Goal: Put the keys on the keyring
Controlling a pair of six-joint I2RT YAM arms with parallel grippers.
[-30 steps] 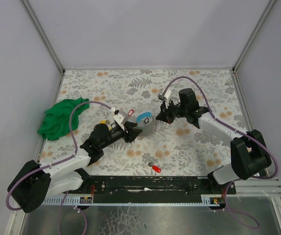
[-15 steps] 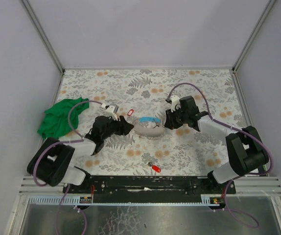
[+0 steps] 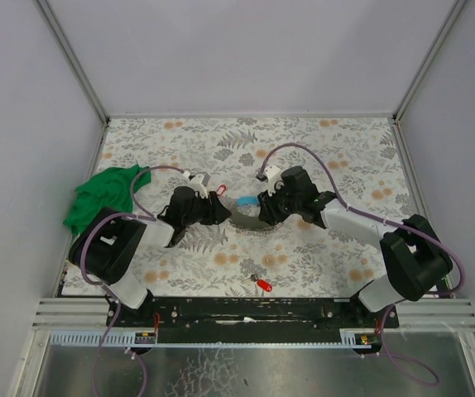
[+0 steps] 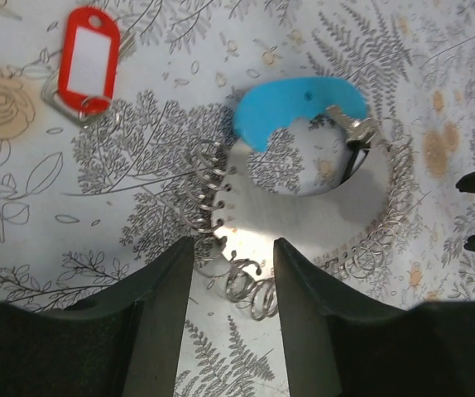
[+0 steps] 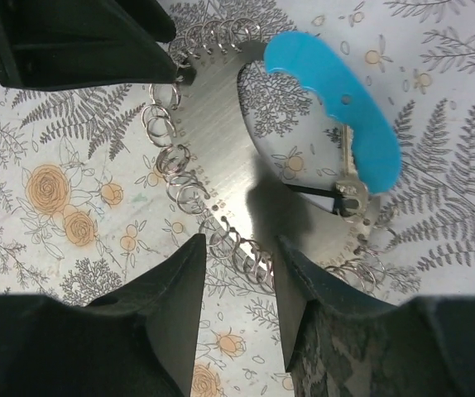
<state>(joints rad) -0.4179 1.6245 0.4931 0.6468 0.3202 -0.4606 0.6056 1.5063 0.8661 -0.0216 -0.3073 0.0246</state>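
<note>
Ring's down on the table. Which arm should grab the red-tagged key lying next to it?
Left. The red-tagged key lies just beyond the left gripper, on its side of the keyring; the right gripper sits across the ring. Both jaws stand open.

I have both arms reaching low and inward, wrists facing one another. The left arm (image 3: pixel 151 234) is folded tight, its elbow close to its base, and the left gripper (image 3: pixel 219 212) points right. The right arm (image 3: pixel 355 222) stretches long from its base, with the right gripper (image 3: pixel 264 210) pointing left. The two grippers sit near each other without touching. On my left wrist camera the fingers (image 4: pixel 159 318) stand parted with a clear gap. The right fingers (image 5: pixel 167 314) are spread apart as well.
</note>
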